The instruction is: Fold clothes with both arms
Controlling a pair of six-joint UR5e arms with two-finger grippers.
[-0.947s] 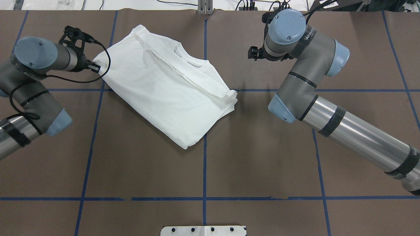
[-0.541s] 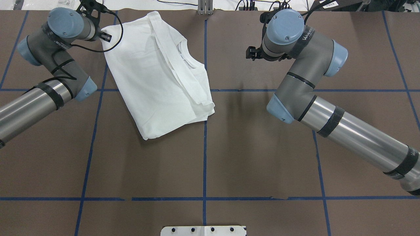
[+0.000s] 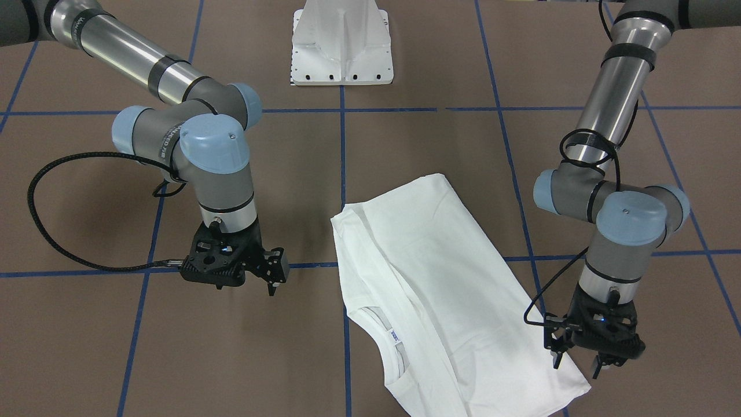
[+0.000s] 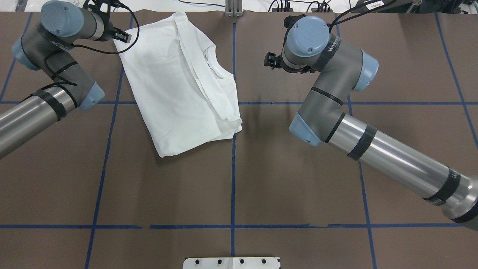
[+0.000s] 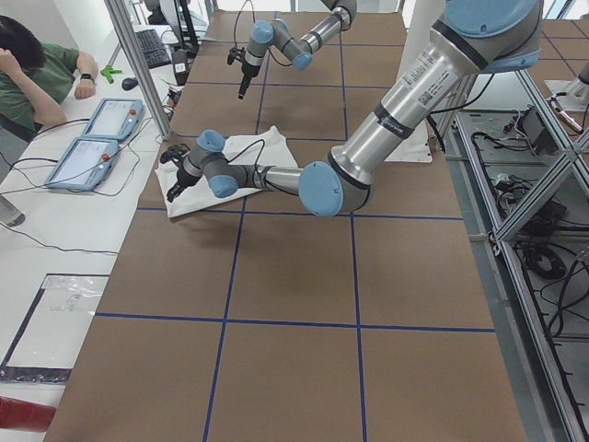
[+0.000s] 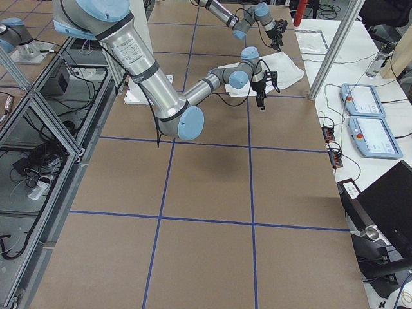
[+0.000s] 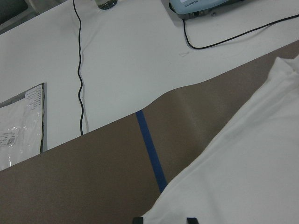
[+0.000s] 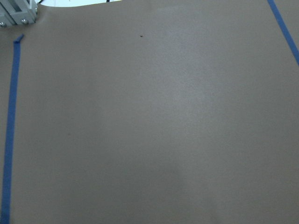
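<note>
Front-facing view: the shirt (image 3: 440,278) lies flat on the surface (image 3: 405,145) toward 5 o'clock. It is already an oblong, folded once with the hem up toward the collar, collar (image 3: 382,330) showing. The left hand (image 3: 576,359) hovers spread open over the shirt's 4 o'clock corner. The right hand (image 3: 272,278) hangs at the shirt's 9 o'clock, clear of the cloth; it is wide open.

Overhead: the oblong sits toward 11 o'clock.

Left wrist view: the fingertips (image 7: 190,219) straddle the corner without pinching.

The side folds probably remain.

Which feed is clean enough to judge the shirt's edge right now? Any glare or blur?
Front-facing: sharp, evenly lit, shirt folds readable. Overhead: shirt washed out, folds faint. Left wrist: slightly soft, but the edge is clear against the brown table. Right wrist: mostly featureless table, no shirt.
</note>
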